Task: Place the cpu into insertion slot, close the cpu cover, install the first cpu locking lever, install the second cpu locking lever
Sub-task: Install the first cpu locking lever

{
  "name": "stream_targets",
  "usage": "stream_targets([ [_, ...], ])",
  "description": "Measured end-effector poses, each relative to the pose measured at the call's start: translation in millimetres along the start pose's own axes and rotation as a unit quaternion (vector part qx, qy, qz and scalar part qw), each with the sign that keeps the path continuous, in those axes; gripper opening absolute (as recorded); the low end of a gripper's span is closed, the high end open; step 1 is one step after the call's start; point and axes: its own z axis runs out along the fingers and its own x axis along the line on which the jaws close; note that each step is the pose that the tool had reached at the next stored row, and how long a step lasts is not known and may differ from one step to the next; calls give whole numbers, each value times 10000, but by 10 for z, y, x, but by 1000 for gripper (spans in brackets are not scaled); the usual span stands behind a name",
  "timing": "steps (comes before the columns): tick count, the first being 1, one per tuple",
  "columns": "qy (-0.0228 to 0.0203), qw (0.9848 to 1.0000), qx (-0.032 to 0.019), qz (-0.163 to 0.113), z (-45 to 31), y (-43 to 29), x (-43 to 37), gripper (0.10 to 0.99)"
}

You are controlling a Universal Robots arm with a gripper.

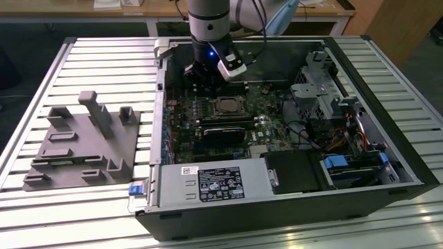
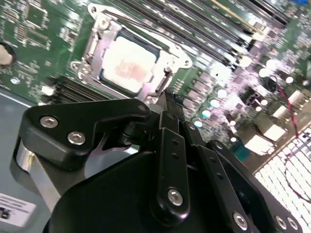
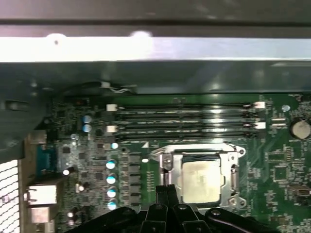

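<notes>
Counted one gripper (image 3: 165, 191), fingers pressed together, nothing held. Found one cpu (image 3: 200, 180) just beside the fingertips, seated in the one insertion slot (image 1: 215, 107). Found one cpu cover (image 3: 199, 150) lying flat around it. Noted four long memory slots (image 3: 184, 120) farther off, beyond the cpu. Saw one open computer case (image 1: 277, 212) beneath the gripper, on a slatted metal table (image 1: 104, 57); one grey fixture (image 1: 83, 140) well apart from it, outside the case. Wooden benches (image 1: 69, 10) behind the arm (image 1: 207, 21).

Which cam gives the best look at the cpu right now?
Second wrist view: the cpu is close up and unobstructed, its pale top framed by the silver cpu cover. The first wrist view shows it too, smaller in frame. In the exterior view it is a small square on the motherboard.
</notes>
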Motion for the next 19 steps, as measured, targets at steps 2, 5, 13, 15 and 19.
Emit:
stream_targets([
  [2, -4, 10000, 0, -1, -3, -2, 43, 106],
  [5, -7, 10000, -8, 0, -7, -4, 108, 106],
  [13, -2, 9995, -315, 16, -11, -7, 167, 106],
  [15, 0, 9993, -384, 21, -11, -8, 172, 106],
  [19, 8, 9981, -611, 33, -13, -10, 197, 106],
])
